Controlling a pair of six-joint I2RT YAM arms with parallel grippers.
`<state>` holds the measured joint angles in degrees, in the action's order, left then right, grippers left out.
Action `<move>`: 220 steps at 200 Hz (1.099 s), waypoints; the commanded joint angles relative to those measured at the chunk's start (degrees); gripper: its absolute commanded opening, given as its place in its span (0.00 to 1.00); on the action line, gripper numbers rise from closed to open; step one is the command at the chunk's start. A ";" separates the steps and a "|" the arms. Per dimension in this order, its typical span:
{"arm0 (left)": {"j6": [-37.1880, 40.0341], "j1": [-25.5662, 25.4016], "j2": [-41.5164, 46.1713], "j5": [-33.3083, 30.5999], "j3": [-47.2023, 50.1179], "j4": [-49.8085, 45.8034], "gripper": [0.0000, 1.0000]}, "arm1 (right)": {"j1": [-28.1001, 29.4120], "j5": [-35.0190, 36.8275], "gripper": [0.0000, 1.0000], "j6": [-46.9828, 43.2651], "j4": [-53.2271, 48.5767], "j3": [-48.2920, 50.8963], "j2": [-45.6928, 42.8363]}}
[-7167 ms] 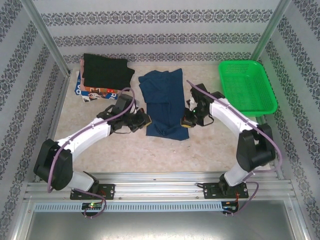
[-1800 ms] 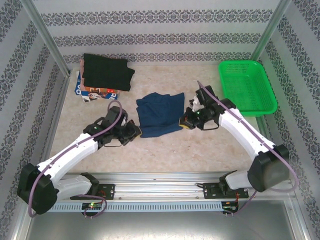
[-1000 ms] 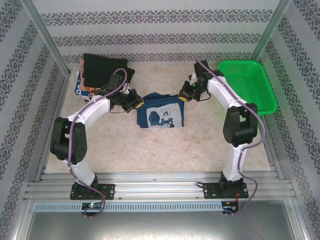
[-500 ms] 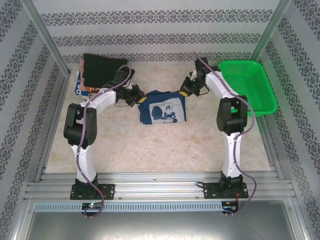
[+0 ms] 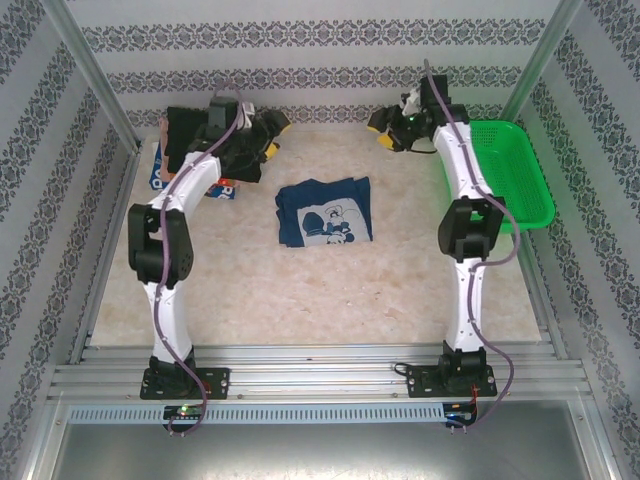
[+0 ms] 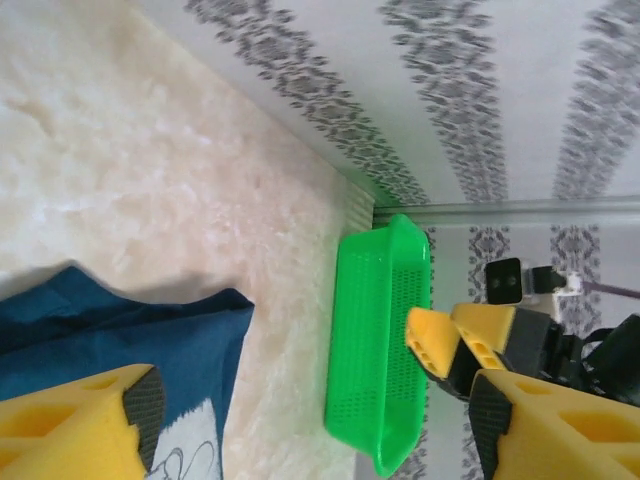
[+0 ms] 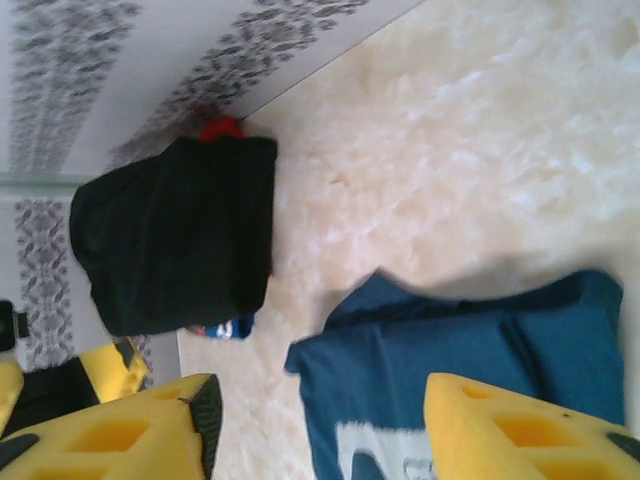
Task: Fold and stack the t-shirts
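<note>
1. Top external view: a folded navy blue cloth t-shirt [image 5: 325,212], cartoon print up, lies mid-table.
2. Left gripper [image 5: 272,137] at 11 o'clock and right gripper [image 5: 380,130] at 1 o'clock hover with fingers spread wide, holding nothing.
3. Stacking well likely means pinching both side edges evenly, then laying it squarely on the folded black cloth t-shirt [image 5: 185,135] at 11 o'clock.

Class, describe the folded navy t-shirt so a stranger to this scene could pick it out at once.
On the pale marbled table, look between the green basket on the right and the black shirt pile at far left. The navy t-shirt lies folded there alone, the only cloth showing a white cartoon print.
</note>
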<state>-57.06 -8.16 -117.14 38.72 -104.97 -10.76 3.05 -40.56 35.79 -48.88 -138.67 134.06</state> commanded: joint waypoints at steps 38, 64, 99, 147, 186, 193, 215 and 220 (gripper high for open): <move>16.00 -1.00 18.04 -5.69 26.47 -15.11 0.82 | 2.63 0.40 0.87 -9.18 15.49 48.76 -36.66; 17.63 -3.80 16.33 -10.57 30.29 -13.56 0.80 | 4.72 -1.49 0.90 -9.86 18.53 59.53 -43.79; 19.11 -8.84 7.57 -17.02 23.87 -15.63 0.78 | 6.18 -1.76 0.91 -9.14 19.97 67.36 -49.16; 17.01 -12.91 -2.46 -23.82 17.21 -15.61 0.77 | 6.26 -2.42 0.92 -10.69 17.55 69.61 -54.60; 18.25 -16.81 -12.23 -28.25 6.44 -23.01 0.71 | 6.10 -3.04 0.92 -10.58 17.33 73.02 -58.17; 18.47 -17.35 -13.26 -29.23 5.39 -23.72 0.69 | 5.89 -3.17 0.93 -10.68 17.16 73.39 -58.69; 19.14 -18.12 -16.53 -33.07 1.45 -28.50 0.57 | 5.66 -3.46 0.93 -11.08 16.22 73.55 -60.19; 19.49 -18.12 -17.27 -33.66 0.64 -29.72 0.54 | 5.57 -3.75 0.93 -10.94 16.24 73.59 -60.49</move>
<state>-39.27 -25.23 -129.67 10.52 -101.58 -30.94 9.13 -42.61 26.52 -31.97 -65.80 75.77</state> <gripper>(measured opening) 0.600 0.928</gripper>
